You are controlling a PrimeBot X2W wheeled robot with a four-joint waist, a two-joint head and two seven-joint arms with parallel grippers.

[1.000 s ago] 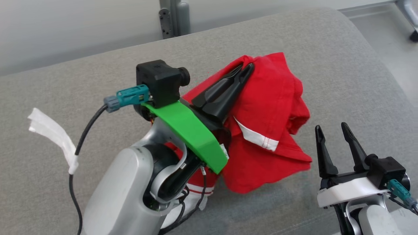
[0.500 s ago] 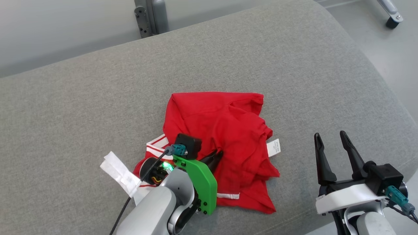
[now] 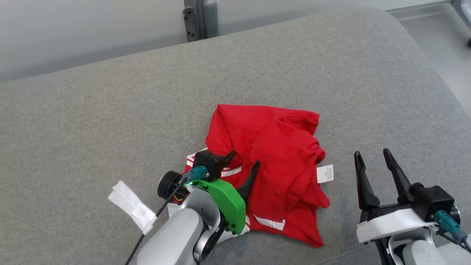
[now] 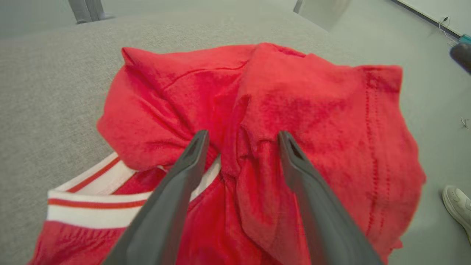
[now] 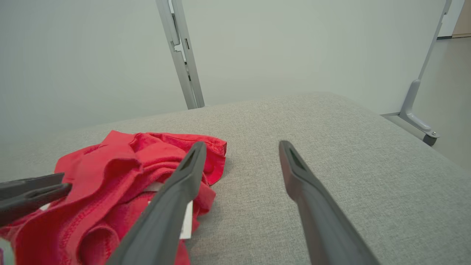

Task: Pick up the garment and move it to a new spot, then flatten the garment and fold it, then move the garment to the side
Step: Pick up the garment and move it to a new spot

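Two grippers are showing along the bottom of the head view, both with their fingers spread. The left gripper (image 3: 244, 158), at lower centre, is reaching up and to the right over the lower left part of the garment (image 3: 268, 147); its jaws are standing wide apart and are clamping nothing. In the left wrist view a raised ridge of red cloth is sitting between the two dark fingers, and whether the tips are pressing into the fabric cannot be told. The garment is lying crumpled in a loose heap on the grey cushion (image 3: 110, 121), just right of the frame's centre, with white striped trim (image 3: 270, 223) peeking out at its lower edge and beside the left gripper. A small white label (image 3: 325, 173) is sticking out at the heap's right side. The right gripper (image 3: 371, 152) is hovering at the lower right, fingers pointing up the frame, open and empty, near the garment's right edge but apart from it. A dark cable (image 3: 147, 230) wrapped with white tape (image 3: 130, 209) is trailing at the lower left. A grey metal post (image 3: 200, 18) is standing at the top edge behind the cushion. In the left wrist view a pale shoe (image 4: 458, 208) is resting on the floor (image 4: 434, 110) at the right edge.
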